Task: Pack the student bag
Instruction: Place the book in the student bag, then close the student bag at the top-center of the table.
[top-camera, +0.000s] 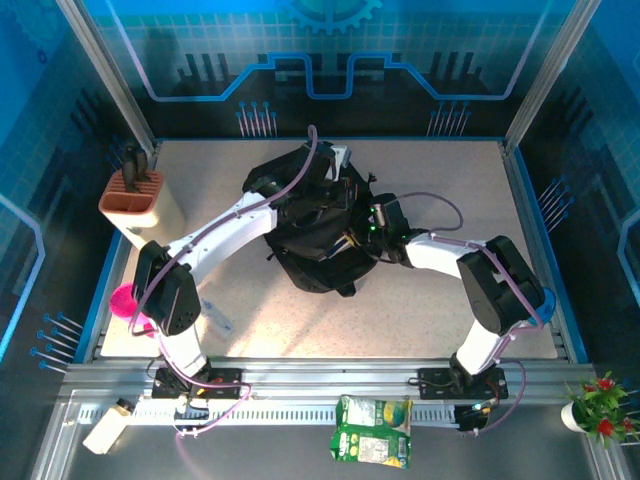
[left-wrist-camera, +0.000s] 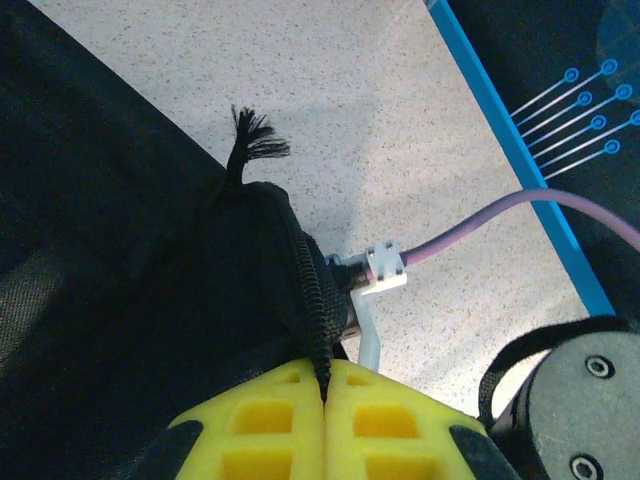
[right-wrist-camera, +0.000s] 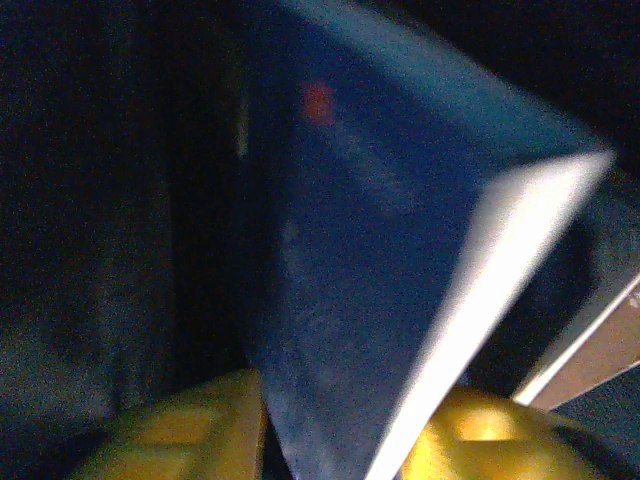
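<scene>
While both arms reach into it, the large black soft fabric backpack (top-camera: 310, 255) sits mid-table, its far side close to the table's far edge.

Left gripper (left-wrist-camera: 325, 385): yellow fingers pressed together, clamped on the bag's black zip-edge seam. A frayed black strap end (left-wrist-camera: 255, 135) sticks up just beyond, and a purple cable (left-wrist-camera: 480, 225) crosses bare tabletop beside it.

Right gripper (right-wrist-camera: 335, 420) is inside the bag, its fingers apart with a dark blue flat book (right-wrist-camera: 350, 250) standing between them, white page edge on the right. The wrist view is blurred, so I cannot tell if they press on it.

Around it:
- Terracotta slotted holder (top-camera: 130, 195) with dark tools sits far left.
- Pink round item (top-camera: 125, 300) is half hidden behind the left arm's elbow.
- White bottle (top-camera: 108, 425) and green packet (top-camera: 372, 430) lie off-table by the near rail.
- Small potted plant with red flowers (top-camera: 595, 405) stands at the near right.
</scene>
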